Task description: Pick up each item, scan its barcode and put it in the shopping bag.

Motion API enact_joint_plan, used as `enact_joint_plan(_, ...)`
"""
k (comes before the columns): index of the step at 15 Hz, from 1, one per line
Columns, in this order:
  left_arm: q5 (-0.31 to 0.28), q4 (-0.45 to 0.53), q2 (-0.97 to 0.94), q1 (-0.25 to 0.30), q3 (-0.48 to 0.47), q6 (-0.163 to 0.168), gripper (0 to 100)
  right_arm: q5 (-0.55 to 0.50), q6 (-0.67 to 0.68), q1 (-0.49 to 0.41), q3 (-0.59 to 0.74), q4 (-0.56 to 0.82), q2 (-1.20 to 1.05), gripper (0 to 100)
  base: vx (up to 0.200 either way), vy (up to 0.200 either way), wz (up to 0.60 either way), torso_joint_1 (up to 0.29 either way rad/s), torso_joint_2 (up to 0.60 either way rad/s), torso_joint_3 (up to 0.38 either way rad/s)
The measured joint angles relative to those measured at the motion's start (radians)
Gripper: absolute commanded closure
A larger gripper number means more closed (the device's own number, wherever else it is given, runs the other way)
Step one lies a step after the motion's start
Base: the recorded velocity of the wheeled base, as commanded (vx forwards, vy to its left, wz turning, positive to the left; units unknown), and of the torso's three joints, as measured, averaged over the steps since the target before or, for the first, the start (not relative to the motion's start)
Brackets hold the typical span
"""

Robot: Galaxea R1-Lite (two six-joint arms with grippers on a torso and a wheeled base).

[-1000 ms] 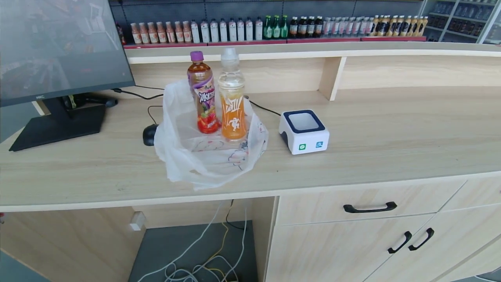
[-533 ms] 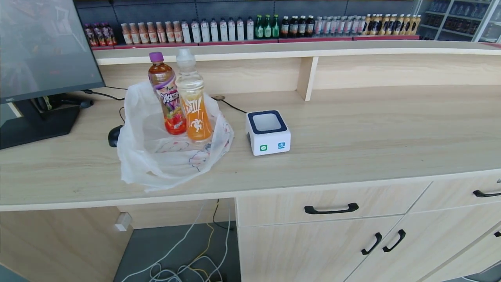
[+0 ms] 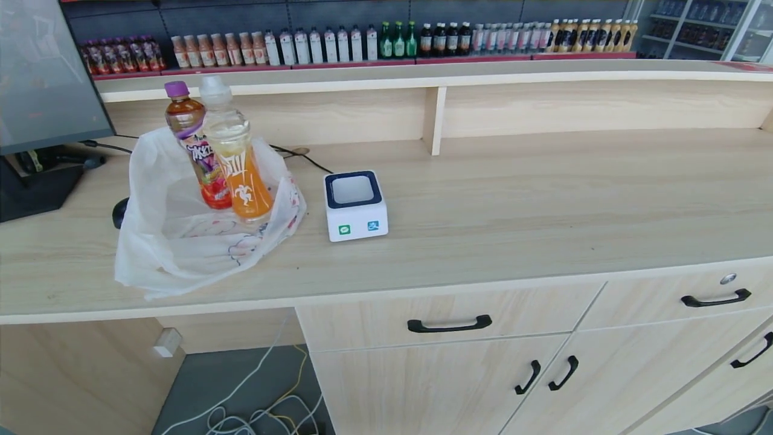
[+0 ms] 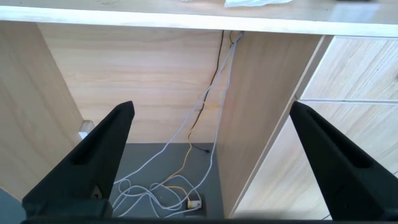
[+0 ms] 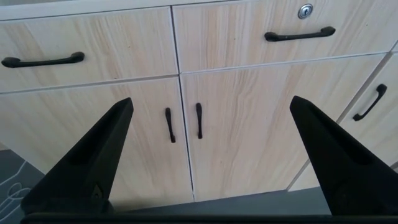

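**Both bottles bagged; nothing left loose on the bench**

Nearest, the left tool (image 4: 211, 162) is held low in front of the open knee space under the bench. Its two dark fingers are spread wide, with nothing between them. The right tool (image 5: 211, 162) is likewise spread and empty, and is held before the cabinet doors (image 5: 183, 124).

On the bench (image 3: 513, 199), the white shopping bag (image 3: 181, 241) lies slumped open towards the robot's left. Two items stand upright inside it, touching one another: a purple-capped tea bottle (image 3: 196, 151) and, just beside it, an orange drink bottle (image 3: 238, 163). The barcode scanner (image 3: 355, 205) sits near the bag on its right, apart from it, with its window facing up. No further loose item is seen on the bench, so the task is judged complete or very nearly so. Whether each barcode was read cannot be told. Beyond the bench, a shelf of bottles (image 3: 362, 45) runs along the far wall, well apart from the work.

The bag, its contents and the scanner are placed from the head view. The state of each tool is read from the wrist views, which also give the trailing cables (image 4: 186, 155) and a drawer lock (image 5: 305, 10).
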Motion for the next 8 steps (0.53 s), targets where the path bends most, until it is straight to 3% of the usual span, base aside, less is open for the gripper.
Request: enact_joint_plan(8,0.000,0.001,0.000,0.000,0.000,0.000,0,0.000,0.000,0.000,0.000,-0.001,0.000,0,0.000,0.000,0.00,0.000,0.00,0.000)
